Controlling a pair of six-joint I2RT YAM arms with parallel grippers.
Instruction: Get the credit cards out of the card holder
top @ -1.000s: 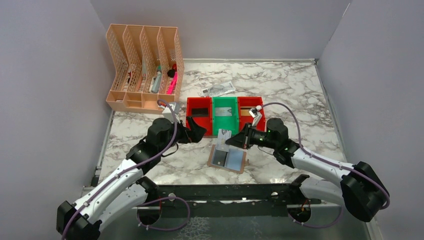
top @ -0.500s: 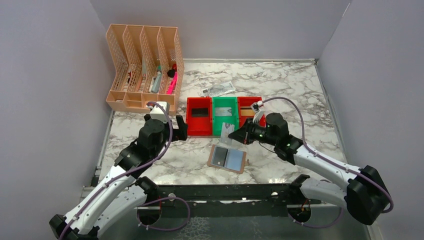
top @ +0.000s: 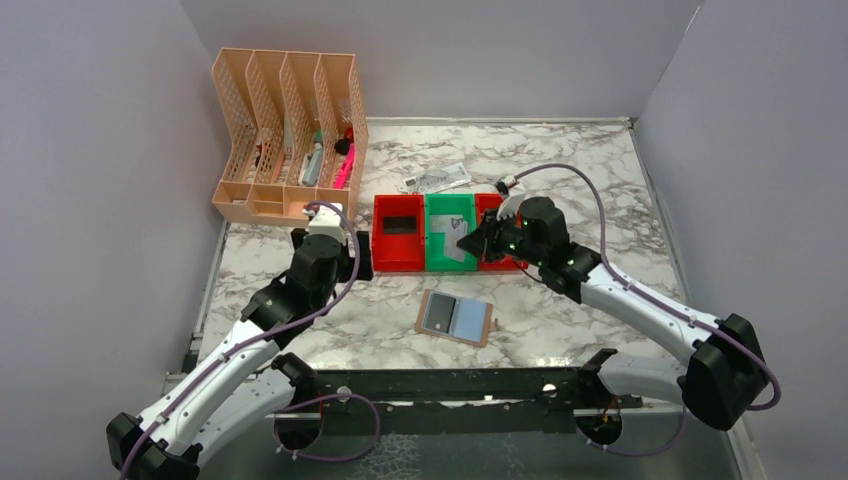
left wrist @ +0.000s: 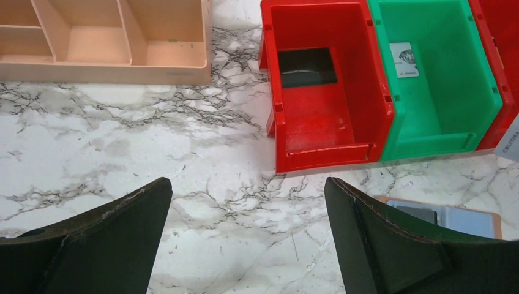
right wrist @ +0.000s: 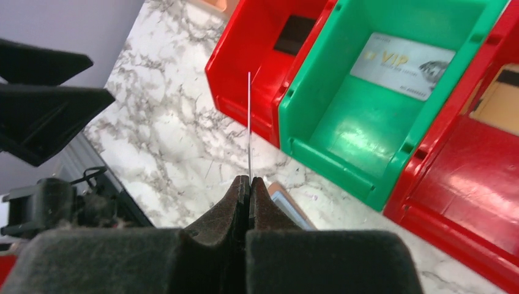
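The tan card holder (top: 455, 319) lies open on the marble in front of the bins, with a dark card (top: 436, 316) in its left panel. It shows too in the left wrist view (left wrist: 454, 217) and the right wrist view (right wrist: 287, 199). My right gripper (top: 478, 243) is shut on a grey credit card (top: 458, 243) and holds it above the front of the green bin (top: 448, 198). In the right wrist view the gripper (right wrist: 250, 182) holds that card edge-on (right wrist: 249, 122). My left gripper (top: 361, 260) is open and empty over the marble left of the bins (left wrist: 248, 205).
Three bins stand side by side. The left red bin (left wrist: 278, 116) holds a dark card (left wrist: 306, 67), the green bin (right wrist: 343, 156) a silver VIP card (right wrist: 404, 66), the right red bin (right wrist: 465, 202) a gold card (right wrist: 499, 101). A paper note (top: 437, 179) and a peach organizer (top: 288, 135) stand behind.
My right gripper has carried the grey card up and back from the holder to over the green bin. My left gripper has drawn back left from the holder.
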